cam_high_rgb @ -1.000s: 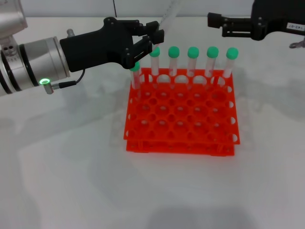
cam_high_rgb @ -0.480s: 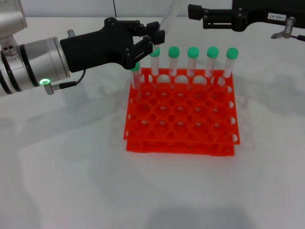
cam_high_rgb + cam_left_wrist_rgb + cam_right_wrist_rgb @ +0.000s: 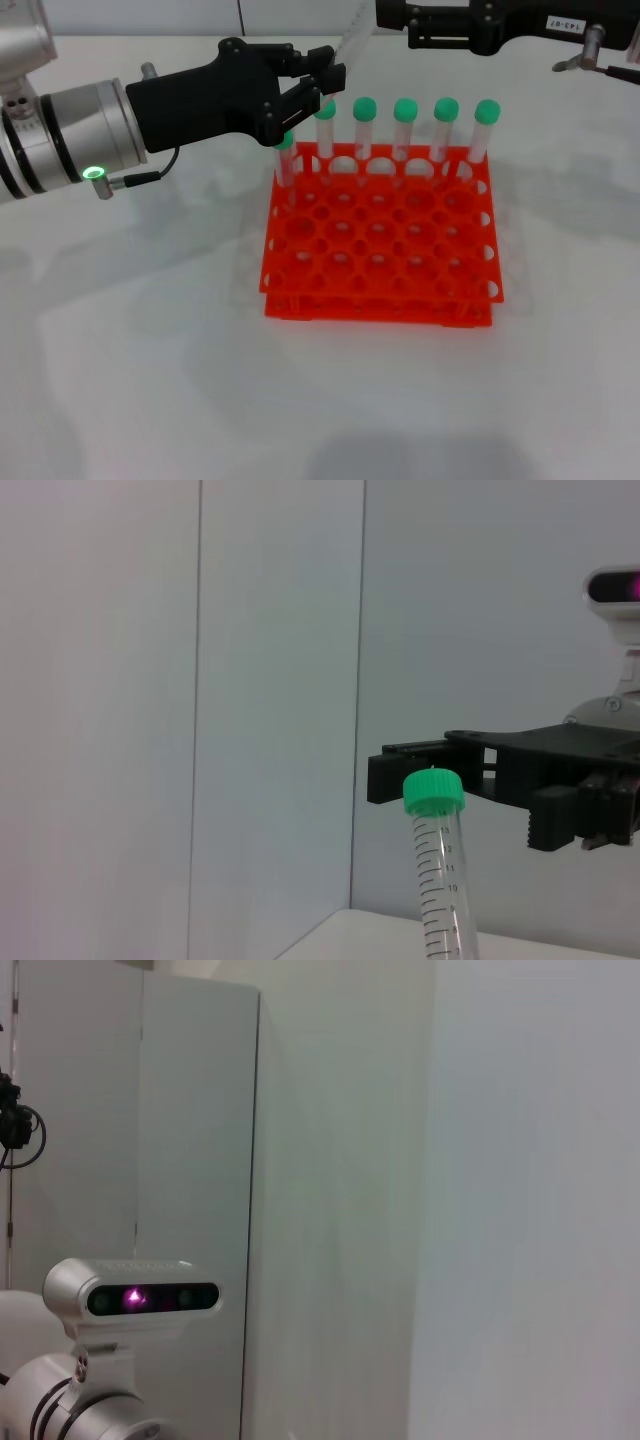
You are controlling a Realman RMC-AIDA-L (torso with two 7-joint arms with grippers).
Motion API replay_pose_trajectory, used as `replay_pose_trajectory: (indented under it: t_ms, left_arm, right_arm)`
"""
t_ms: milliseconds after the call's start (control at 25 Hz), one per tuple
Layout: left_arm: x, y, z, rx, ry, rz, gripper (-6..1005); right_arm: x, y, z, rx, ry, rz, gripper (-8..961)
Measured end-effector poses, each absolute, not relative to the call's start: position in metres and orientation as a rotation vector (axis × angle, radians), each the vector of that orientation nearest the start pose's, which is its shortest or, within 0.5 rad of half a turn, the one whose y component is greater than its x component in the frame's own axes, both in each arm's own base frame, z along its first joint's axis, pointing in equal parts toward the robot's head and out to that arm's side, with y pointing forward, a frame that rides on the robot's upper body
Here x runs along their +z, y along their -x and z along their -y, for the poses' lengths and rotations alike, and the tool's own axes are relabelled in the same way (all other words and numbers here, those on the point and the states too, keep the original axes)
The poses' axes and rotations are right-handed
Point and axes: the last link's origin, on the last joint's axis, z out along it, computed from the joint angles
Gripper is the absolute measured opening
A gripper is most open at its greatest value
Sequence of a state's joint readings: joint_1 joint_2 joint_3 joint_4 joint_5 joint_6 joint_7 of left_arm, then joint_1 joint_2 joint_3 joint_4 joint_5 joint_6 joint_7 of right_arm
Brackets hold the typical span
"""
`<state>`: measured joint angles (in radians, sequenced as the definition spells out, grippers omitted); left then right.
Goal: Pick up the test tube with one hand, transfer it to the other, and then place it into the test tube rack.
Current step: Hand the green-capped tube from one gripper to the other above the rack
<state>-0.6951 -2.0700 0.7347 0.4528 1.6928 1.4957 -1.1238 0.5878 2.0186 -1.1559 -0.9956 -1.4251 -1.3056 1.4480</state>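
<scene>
My left gripper (image 3: 318,82), black with a green light ring behind it, is shut on the test tube (image 3: 352,36), a clear tube slanting up and out of the top of the head view. In the left wrist view its green cap (image 3: 433,792) stands upright. My right gripper (image 3: 386,22) hovers open at the top of the head view, level with the tube's upper end. Its black fingers (image 3: 396,775) show just behind the cap; I cannot tell if they touch it. The orange-red test tube rack (image 3: 380,250) stands on the table below.
Several green-capped tubes (image 3: 405,125) stand in the rack's back row, and one more (image 3: 285,160) at its left edge under my left gripper. White table (image 3: 150,350) surrounds the rack. A camera head with a pink light (image 3: 133,1298) shows in the right wrist view.
My right gripper has travelled left along the top of the view, nearing the upper end of the held tube. My left gripper and the tube have stayed put.
</scene>
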Motion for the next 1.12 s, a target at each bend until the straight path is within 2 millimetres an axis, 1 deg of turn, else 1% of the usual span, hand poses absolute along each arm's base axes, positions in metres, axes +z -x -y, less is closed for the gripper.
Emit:
replay_pose_trajectory:
  t_ms: [320,720,1120]
  left_arm:
    - [-0.0114,0.1954,-0.3702,-1.032,2.606,0.278,175]
    - [-0.0106,0.1963,-0.3697,-1.033,2.604,0.277,175]
    - [-0.0107,0.1950,-0.3680,-1.045,2.610,0.262,174]
  right_arm:
    - [0.0385,-0.1227,-0.3943,0.997,2.597,-0.115,852]
    - [0.0399,-0.1213,-0.3912,1.022,2.619,-0.103,851]
    - [0.0360,-0.1211,-0.3944,1.041,2.621,-0.134,850]
